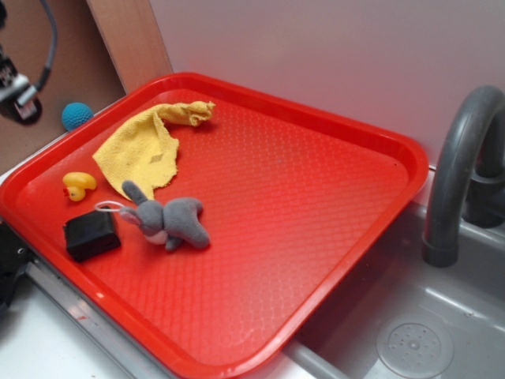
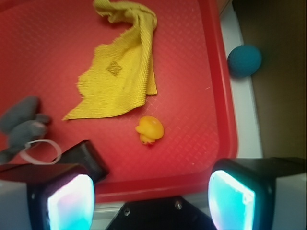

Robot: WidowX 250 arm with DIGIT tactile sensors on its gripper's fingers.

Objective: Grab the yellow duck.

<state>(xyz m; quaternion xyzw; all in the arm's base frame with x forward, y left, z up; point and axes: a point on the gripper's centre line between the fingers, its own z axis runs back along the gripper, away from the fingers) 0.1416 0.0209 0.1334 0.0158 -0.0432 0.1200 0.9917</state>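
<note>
The yellow duck (image 1: 79, 185) is a tiny glossy toy with an orange beak, lying on the red tray (image 1: 316, 197) near its left rim. In the wrist view the duck (image 2: 150, 129) sits just below the lower corner of the yellow cloth (image 2: 120, 72). My gripper (image 2: 151, 201) is open, its two pale pads far apart with nothing between them. It hangs above the tray's near rim, well short of the duck and apart from it. In the exterior view only a dark piece of the arm shows at the top left edge.
A grey plush toy (image 1: 170, 221) and a black block (image 1: 91, 235) lie close to the duck on the tray. A blue ball (image 1: 76, 115) rests outside the tray's left rim. A grey faucet (image 1: 458, 174) and a sink (image 1: 414, 347) stand to the right.
</note>
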